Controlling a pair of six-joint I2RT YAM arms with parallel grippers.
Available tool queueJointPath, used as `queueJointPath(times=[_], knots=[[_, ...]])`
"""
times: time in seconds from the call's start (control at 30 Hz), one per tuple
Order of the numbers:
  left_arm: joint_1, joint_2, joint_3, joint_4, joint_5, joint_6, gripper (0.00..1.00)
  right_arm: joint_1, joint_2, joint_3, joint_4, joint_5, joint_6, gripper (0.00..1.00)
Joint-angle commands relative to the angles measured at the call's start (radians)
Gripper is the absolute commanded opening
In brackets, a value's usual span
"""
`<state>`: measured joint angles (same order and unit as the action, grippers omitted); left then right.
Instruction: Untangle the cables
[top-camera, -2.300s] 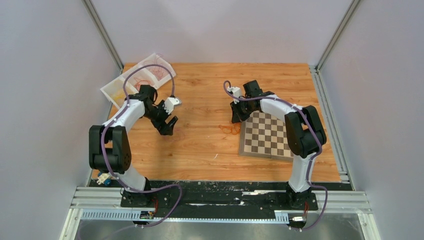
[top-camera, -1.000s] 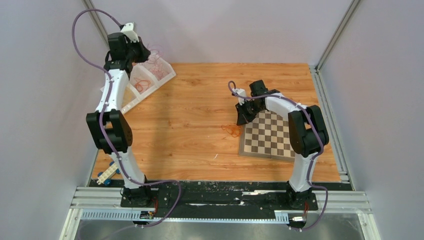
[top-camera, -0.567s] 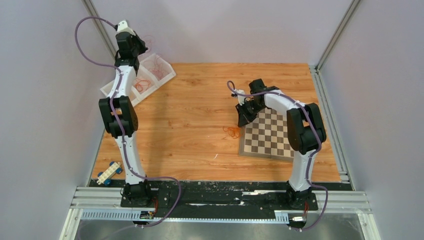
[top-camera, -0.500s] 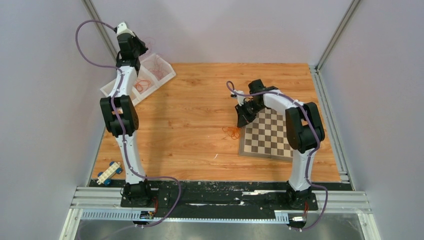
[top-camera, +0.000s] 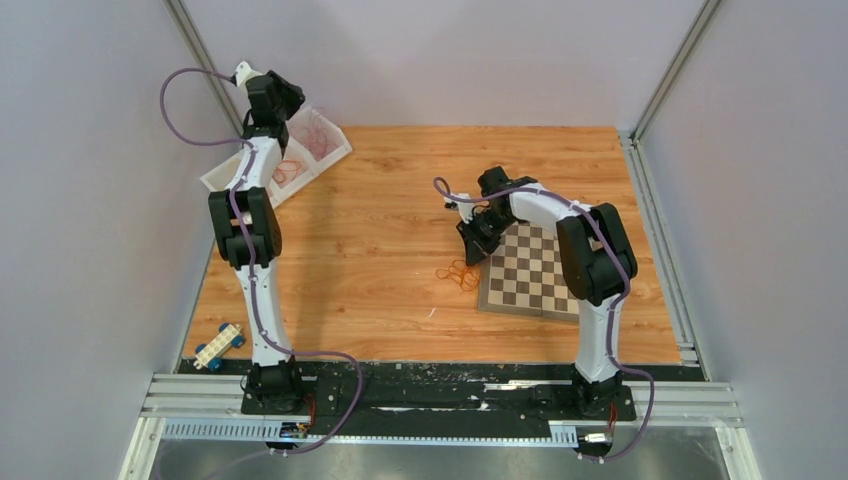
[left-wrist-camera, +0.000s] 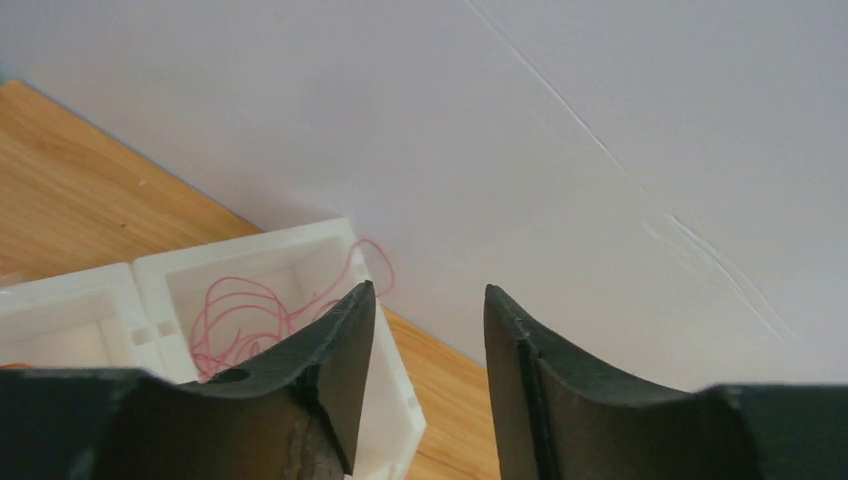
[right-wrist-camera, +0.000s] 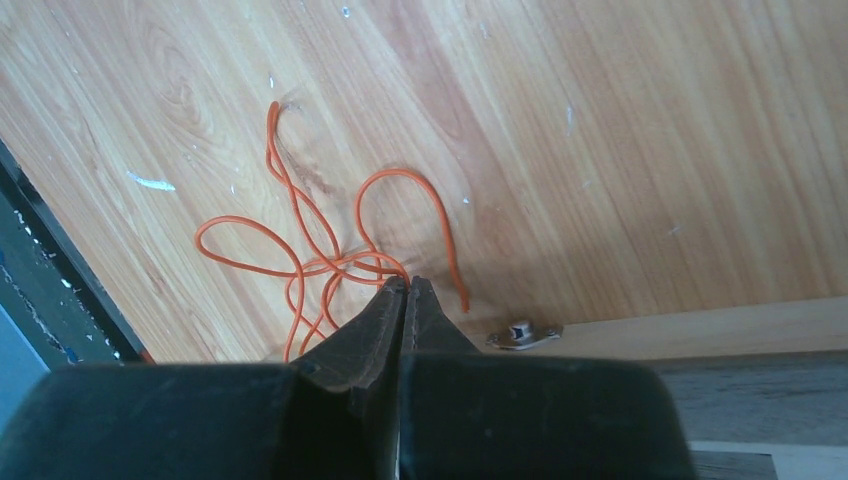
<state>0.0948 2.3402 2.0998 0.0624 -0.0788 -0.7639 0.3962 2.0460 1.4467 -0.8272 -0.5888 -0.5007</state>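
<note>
R claw (right-wrist-camera: 405, 283) pinches cables (right-wrist-camera: 335, 262) at their crossing, prob. to lift knot off worktop (right-wrist-camera: 600, 150); L claw (left-wrist-camera: 428, 292) spread, empty.

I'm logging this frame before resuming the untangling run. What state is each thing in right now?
left end effector: open, empty, raised above the white tray.
right end effector: shut on the orange cables, lowered.
orange cables: tangled loops lying beside the chessboard.
white tray: upright, pink strands in its end compartment.
chessboard: lying flat, no pieces on it.
</note>
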Motion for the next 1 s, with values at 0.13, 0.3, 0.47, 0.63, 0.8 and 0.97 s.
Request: queueJointPath(times=[0.13, 0.3, 0.47, 0.63, 0.8, 0.97], knots=[[0.003, -0.218, -0.149, 0.194, 0.397, 0.123, 0.97, 0.006, -0.012, 0.098, -0.004, -0.041, -0.019, 0.0], [0.034, -0.455, -0.427, 0.223, 0.483, 0.193, 1.0, -0.002, -0.034, 0.181, 0.005, -0.143, -0.006, 0.0], [0.042, -0.66, -0.459, -0.094, 0.643, 0.529, 1.0, -0.026, -0.134, 0.177, 0.115, -0.27, 0.031, 0.0], [0.042, -0.825, -0.576, -0.291, 0.767, 0.711, 1.0, -0.022, -0.161, 0.167, 0.168, -0.292, 0.049, 0.0], [0.034, -0.901, -0.66, -0.507, 0.951, 0.887, 1.0, -0.025, -0.114, 0.086, 0.116, -0.12, -0.01, 0.69], [0.024, -1.022, -0.805, -0.477, 0.92, 0.942, 1.0, -0.021, -0.074, 0.067, 0.14, -0.041, 0.0, 0.87]])
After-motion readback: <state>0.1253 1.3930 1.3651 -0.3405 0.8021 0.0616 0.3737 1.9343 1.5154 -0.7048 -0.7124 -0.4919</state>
